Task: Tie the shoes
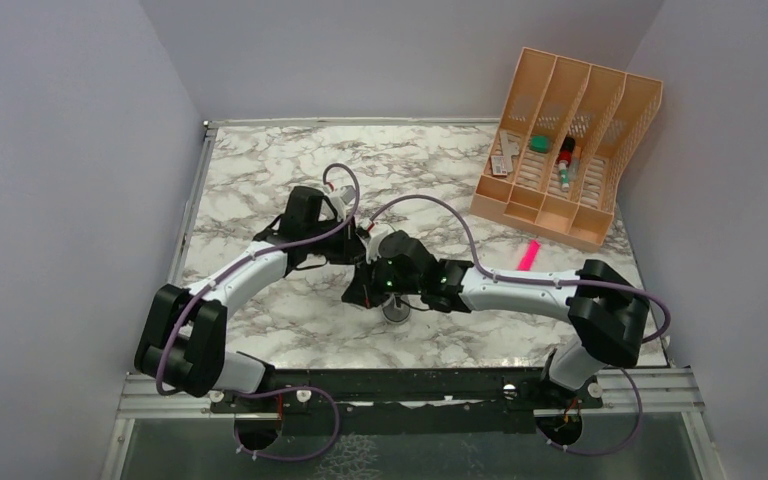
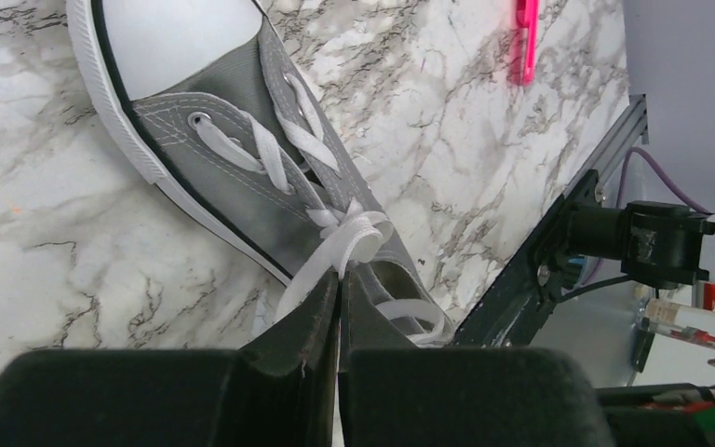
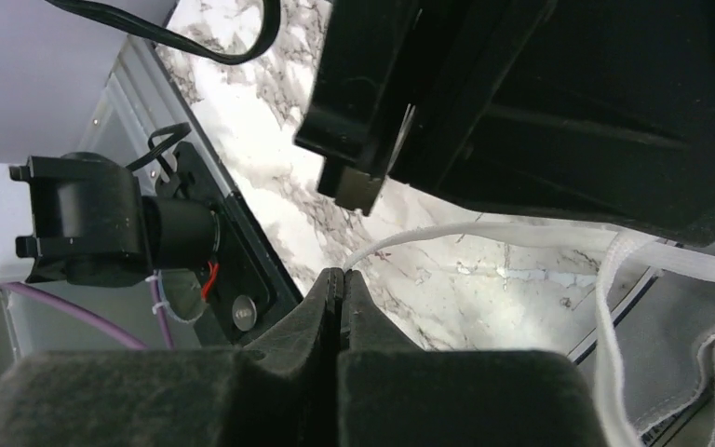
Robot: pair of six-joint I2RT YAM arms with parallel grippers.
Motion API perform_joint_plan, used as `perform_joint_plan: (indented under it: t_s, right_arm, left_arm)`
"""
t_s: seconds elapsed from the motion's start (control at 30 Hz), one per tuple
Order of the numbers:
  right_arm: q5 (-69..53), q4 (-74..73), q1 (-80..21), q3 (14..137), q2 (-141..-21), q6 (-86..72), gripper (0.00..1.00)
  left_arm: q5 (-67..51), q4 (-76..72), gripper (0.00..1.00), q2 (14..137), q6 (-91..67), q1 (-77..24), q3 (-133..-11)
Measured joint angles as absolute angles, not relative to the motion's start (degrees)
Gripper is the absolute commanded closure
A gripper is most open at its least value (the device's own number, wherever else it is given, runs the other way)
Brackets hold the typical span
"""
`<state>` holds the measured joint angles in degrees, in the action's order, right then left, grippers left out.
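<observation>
Just beyond left gripper (image 2: 339,284) | sneaker (image 2: 233,177), toe pointing away | lace (image 2: 354,237) pinched

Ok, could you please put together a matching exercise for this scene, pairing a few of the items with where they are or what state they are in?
Things
1. grey canvas sneaker with a white toe cap
2. bright pink pen
3. peach plastic slotted organiser
4. left arm's fingers

Places and states
A. closed on a white lace
B. at the far right corner of the marble table
C. lying loose on bare marble, right of the shoe
D. mid-table, under the two arms

Pairs: 1-D, 2-C, 3-B, 4-A
</observation>
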<state>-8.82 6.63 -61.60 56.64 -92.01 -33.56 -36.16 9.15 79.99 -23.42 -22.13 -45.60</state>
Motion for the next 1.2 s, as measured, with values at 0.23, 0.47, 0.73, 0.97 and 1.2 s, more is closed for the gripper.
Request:
perform_joint_plan:
  t_s: [0.23, 0.47, 0.73, 0.97, 1.2]
  right_arm:
    - [-9.7, 9.2, -61.7, 56.2, -91.8, -33.5, 0.99]
    - [-8.7, 10.2, -59.6, 51.6, -83.4, -34.4, 1.0]
    - [-6.9, 6.2, -54.8, 49.6, -75.3, -34.7, 0.99]
    - [-5.1, -5.7, -50.3, 49.4, -72.9, -34.5, 0.99]
    - [-0.3, -22.3, -49.2, 51.6, -73.2, -33.2, 0.99]
  left_arm:
    - [-36.8, 9.3, 0.96, 75.3, -26.0, -22.3, -41.7]
    - [-36.8, 9.6, 0.96, 75.2, -26.4, -22.4, -40.7]
    - [-36.8, 8.5, 0.96, 77.3, -27.4, -22.4, -40.6]
    - [-36.6, 6.6, 0.96, 79.5, -28.8, -22.4, -40.6]
    - [-36.4, 5.2, 0.96, 80.0, -30.7, -22.6, -40.6]
